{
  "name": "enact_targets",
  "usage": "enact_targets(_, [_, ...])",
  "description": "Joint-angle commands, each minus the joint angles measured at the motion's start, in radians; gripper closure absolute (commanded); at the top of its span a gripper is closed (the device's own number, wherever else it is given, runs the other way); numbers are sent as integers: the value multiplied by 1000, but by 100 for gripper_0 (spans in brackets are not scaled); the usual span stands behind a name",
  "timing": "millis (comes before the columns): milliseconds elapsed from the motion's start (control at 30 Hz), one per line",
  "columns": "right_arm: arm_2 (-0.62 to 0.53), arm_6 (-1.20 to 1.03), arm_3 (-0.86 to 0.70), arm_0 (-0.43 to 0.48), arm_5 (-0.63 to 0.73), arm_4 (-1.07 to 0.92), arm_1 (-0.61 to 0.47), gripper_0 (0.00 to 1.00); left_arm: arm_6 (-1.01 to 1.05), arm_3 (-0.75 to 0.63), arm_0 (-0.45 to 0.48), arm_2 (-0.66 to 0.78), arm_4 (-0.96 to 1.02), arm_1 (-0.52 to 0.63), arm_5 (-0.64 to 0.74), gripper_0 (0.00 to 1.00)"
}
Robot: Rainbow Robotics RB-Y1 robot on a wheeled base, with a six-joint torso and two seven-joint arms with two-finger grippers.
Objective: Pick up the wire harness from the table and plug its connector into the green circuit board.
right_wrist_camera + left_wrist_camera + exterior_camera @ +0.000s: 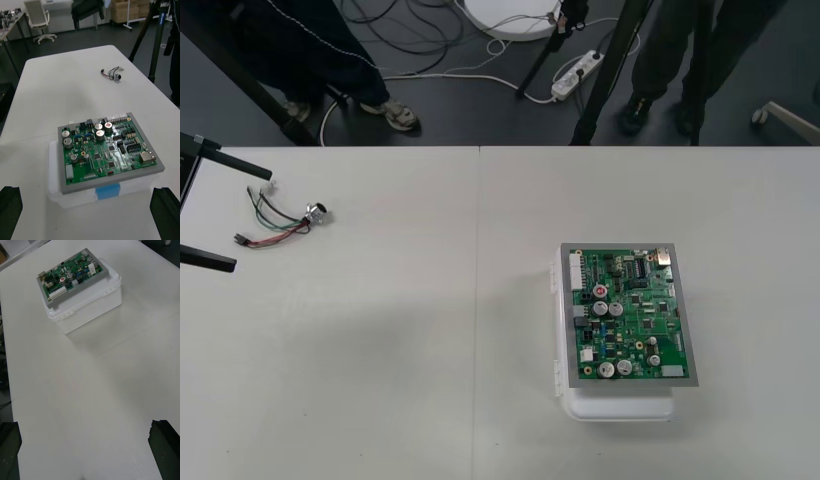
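My 2 pairs of black fingers
My left fingers (pixel 164 444) are matte black slabs with angular edges; my right fingers (pixel 166 210) look alike, equally dark.

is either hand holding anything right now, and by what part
Nothing is held. The wire harness lies loose on the table, just ahead of the open left hand; the right hand, also open, faces the green circuit board.
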Motion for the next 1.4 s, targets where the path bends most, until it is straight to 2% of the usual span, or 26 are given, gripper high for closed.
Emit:
enact_targets(33, [69, 119, 44, -2, 22, -60, 5, 0, -95, 70, -127, -112, -5, 44, -43, 0])
enact_targets(200, [128, 208, 82, -22, 36, -106, -16, 0, -218, 117, -199, -178, -31, 47, -43, 0])
enact_targets(400, [341, 351, 142, -90, 48, -287, -98, 0, -414, 96, -274, -188, -129, 60, -43, 0])
enact_targets(467, [365, 378, 153, -104, 48, -300, -102, 0, -451, 88, -286, -188, -149, 65, -43, 0])
enact_targets(667, [413, 504, 167, -139, 48, -303, -102, 0, -638, 8, -340, -188, -256, 85, -43, 0])
enact_targets(900, [520, 604, 185, -200, 44, -349, -104, 0, -830, -107, -344, -191, -378, 90, -43, 0])
enact_targets(1067, [631, 627, 240, -286, 8, -395, -104, 0, -991, -116, -344, -237, -384, 91, -10, 0])
enact_targets(1400, [818, 604, 383, -479, -102, -439, -102, 0, -1324, -38, -367, -341, -362, 91, 71, 0])
